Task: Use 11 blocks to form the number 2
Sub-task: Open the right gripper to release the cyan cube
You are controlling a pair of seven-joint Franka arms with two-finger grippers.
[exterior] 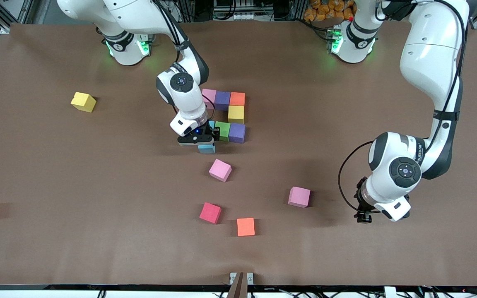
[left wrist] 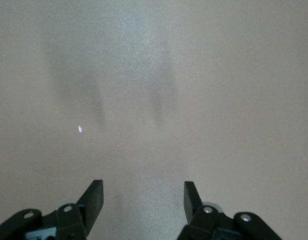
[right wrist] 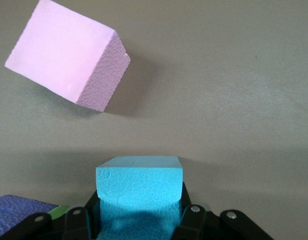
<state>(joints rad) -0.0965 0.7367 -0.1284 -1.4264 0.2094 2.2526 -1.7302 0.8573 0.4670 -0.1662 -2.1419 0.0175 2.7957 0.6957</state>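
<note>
Right wrist view: right hand (right wrist: 139,215) grips the blue block (right wrist: 139,187) by opposite flat faces; it looks light, foam-like, slightly compressible; left hand (left wrist: 143,200) waits open over bare bench (left wrist: 194,75).

Right end effector (exterior: 206,140) hides most of blue block (exterior: 207,148).

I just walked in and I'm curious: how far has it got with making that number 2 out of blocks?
Roughly two thirds of the way. Seven blocks already sit joined: pink, purple, orange, yellow, purple, green, blue. The right gripper is placing a blue block in front of the other blue one. Loose blocks remain nearer the front camera, such as a pink one. The left gripper waits open over bare table.
</note>
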